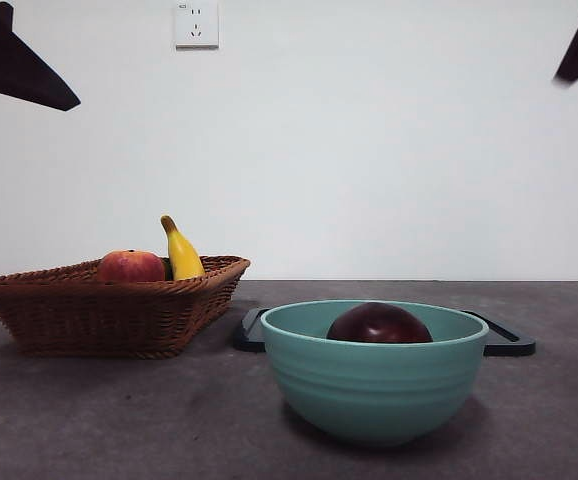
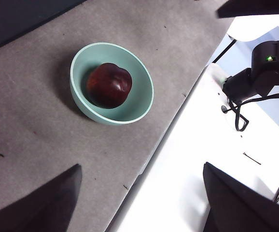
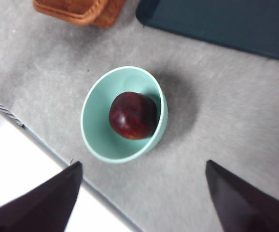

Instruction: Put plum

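The plum (image 1: 379, 325) is dark maroon and glossy, and it lies inside a teal bowl (image 1: 369, 385) near the table's front, right of centre. Both wrist views look down on it from high above: the plum (image 2: 109, 84) in the bowl (image 2: 139, 108), and the plum (image 3: 132, 115) in the bowl (image 3: 93, 133). My left gripper (image 2: 140, 166) is open, far above the table, with nothing between its jaws. My right gripper (image 3: 142, 164) is also open and empty, well above the bowl. In the front view both arms show only as black tips at the top corners.
A brown wicker basket (image 1: 109, 310) at the left holds a red-orange fruit (image 1: 130, 266) and a yellow banana (image 1: 182, 252). A black tray (image 1: 509, 343) lies flat behind the bowl. The grey mat's edge and a white surface (image 2: 202, 159) lie beyond the bowl.
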Available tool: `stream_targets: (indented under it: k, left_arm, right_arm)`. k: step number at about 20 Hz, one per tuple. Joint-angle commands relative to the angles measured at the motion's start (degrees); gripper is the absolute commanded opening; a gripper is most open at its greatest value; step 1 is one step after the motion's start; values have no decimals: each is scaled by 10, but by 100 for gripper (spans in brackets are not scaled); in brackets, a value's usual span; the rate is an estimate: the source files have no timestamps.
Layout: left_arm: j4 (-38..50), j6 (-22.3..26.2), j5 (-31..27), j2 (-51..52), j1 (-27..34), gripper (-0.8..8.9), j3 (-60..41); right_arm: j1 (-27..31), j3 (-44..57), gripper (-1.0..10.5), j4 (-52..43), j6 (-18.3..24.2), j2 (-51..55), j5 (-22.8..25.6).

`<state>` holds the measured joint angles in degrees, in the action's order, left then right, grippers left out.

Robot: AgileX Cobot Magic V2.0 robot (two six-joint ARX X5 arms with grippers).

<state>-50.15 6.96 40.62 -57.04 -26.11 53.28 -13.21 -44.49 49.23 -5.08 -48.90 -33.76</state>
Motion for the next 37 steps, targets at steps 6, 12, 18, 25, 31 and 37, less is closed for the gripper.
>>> stream_targets:
  k: [6, 12, 18, 25, 31, 37]
  left_arm:
    - [5, 12, 4, -3, -2, 404, 6]
    - [5, 14, 4, -3, -2, 403, 6]
    - [6, 14, 4, -3, -2, 403, 6]
    - [6, 14, 3, -3, -2, 403, 6]
    - [6, 14, 3, -3, -2, 404, 6]
    - [6, 14, 3, -3, -2, 404, 6]
  right_arm:
    - [-122, 8, 333, -135, -65, -137, 120]
    - [-189, 8, 305, -201, -72, -242, 207]
    - [-214, 8, 180, -251, -80, -305, 237]
    - [-220, 8, 9, -268, -80, -319, 230]
    - [-219, -17, 9, -260, -94, -295, 218]
    - [-167, -108, 8, -233, -90, -299, 220]
